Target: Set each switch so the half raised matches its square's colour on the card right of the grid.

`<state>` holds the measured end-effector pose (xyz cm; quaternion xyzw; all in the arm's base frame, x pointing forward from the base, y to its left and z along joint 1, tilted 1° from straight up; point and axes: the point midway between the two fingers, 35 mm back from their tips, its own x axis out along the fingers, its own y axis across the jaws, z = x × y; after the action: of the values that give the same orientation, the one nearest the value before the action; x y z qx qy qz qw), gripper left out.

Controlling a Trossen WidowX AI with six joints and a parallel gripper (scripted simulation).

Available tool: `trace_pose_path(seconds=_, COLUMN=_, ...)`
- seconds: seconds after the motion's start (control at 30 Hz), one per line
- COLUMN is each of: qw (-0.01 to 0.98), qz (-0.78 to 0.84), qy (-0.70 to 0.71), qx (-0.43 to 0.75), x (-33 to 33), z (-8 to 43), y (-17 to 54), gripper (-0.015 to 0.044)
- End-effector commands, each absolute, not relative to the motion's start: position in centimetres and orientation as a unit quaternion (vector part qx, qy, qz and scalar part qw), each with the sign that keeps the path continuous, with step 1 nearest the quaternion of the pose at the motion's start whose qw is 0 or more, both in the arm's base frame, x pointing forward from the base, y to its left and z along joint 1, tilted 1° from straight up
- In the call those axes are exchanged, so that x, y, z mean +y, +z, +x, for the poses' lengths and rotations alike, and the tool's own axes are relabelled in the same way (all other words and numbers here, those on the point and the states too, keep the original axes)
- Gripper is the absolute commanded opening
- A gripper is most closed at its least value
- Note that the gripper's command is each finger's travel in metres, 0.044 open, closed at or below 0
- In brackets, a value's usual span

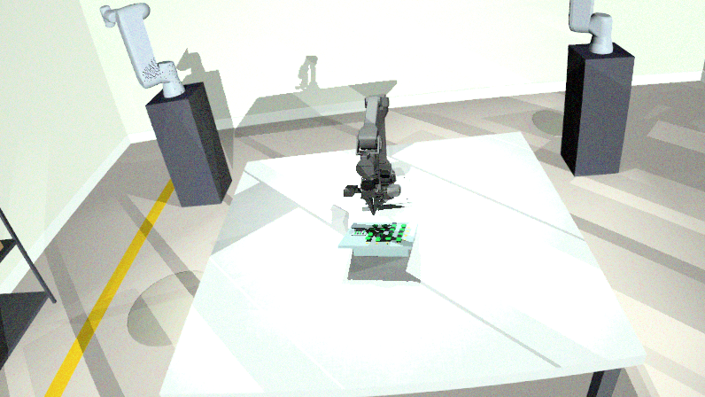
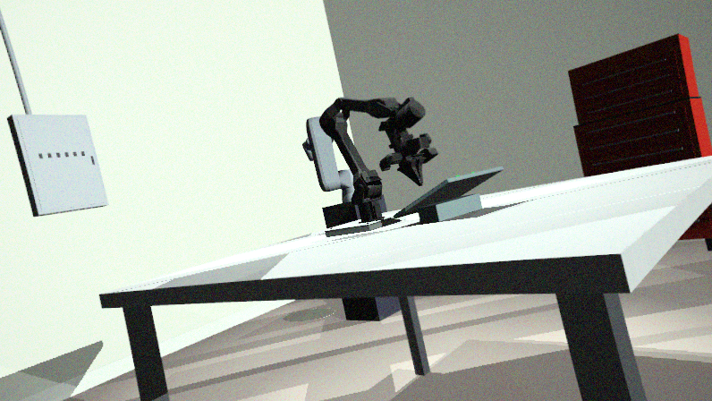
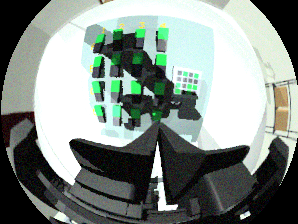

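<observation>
Your black two-fingered hand [image 1: 373,213] [image 2: 420,183] [image 3: 157,125] is together on nothing, raised off the pale blue slanted switch panel [image 1: 348,242] [image 2: 493,173] [image 3: 202,50] on the white counter [image 1: 444,320] [image 2: 448,243] [image 3: 55,117]. In your wrist view the green-and-dark-grey rocker switches [image 3: 116,89] sit ahead of the fingertips, mostly leftward; the small white card with coloured squares [image 3: 187,80] is ahead and right.

Robotics lab or workshop | pedestal-mounted arms [image 1: 135,46] [image 2: 322,154] | red drawer cabinet [image 2: 695,124]
</observation>
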<state>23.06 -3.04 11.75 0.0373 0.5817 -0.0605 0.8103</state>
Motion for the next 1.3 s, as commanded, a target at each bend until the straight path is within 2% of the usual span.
trace_pose_path(seconds=0.0, qw=0.807, qz=0.037, qy=-0.057, qx=0.587, x=-3.1, z=23.2, y=10.8, gripper=0.0000)
trace_pose_path(seconds=1.27, qw=0.807, qz=0.037, qy=-0.057, qx=0.587, x=-3.2, z=24.0, y=8.5, gripper=0.0000)
